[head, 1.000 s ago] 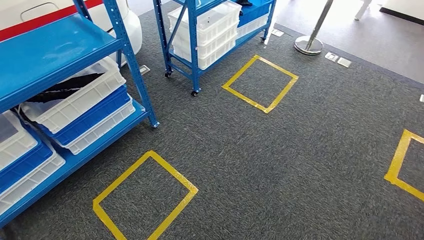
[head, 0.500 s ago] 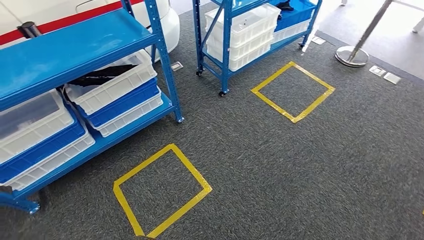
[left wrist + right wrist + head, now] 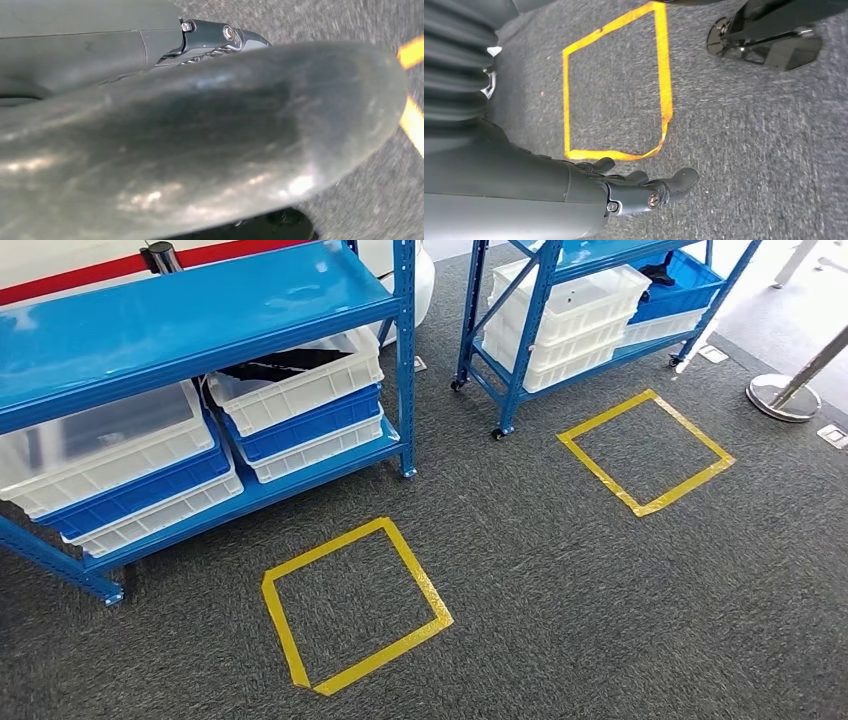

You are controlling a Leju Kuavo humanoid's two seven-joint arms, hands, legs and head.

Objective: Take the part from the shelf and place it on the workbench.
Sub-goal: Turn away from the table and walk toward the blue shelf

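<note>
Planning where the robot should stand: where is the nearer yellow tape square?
In the head view, the nearer yellow tape square lies on the grey carpet, just in front of the left blue shelf.

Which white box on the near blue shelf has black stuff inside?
The right-hand top white box, beside the rack's front post. Something black lies in it. The left-hand top box is see-through, and what it holds is hard to tell.

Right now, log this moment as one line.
phase: approach | shelf: ahead-left | part: not held | right robot hand: open, hanging | left robot hand: unclear
</note>
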